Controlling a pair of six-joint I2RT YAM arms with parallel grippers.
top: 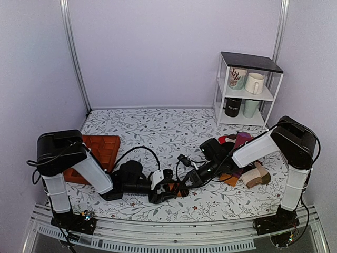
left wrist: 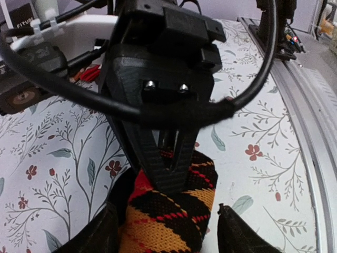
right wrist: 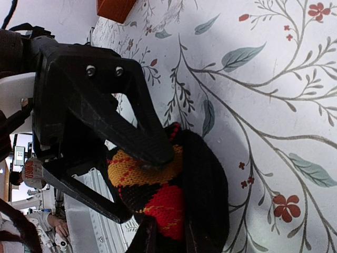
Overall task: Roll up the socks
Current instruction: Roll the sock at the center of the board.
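Note:
The socks (left wrist: 168, 221), black knit with orange and red diamonds, form one tight roll on the floral table near the front middle. My right gripper (right wrist: 168, 234) is shut on the roll's red and black end, and in the left wrist view its fingers (left wrist: 169, 171) come down from above and pinch the top. My left gripper (left wrist: 167, 211) is open and straddles the roll. One of its fingers lies against the knit, the other stands a little off to the side. From the top view both grippers (top: 167, 191) (top: 188, 182) meet over the roll, which is mostly hidden.
An orange waffle-patterned tray (top: 100, 150) lies at the left. Other socks (top: 247, 171) in maroon, tan and purple are heaped at the right under the right arm. A white shelf with mugs (top: 247, 89) stands back right. The metal rail (top: 174, 232) runs along the near edge.

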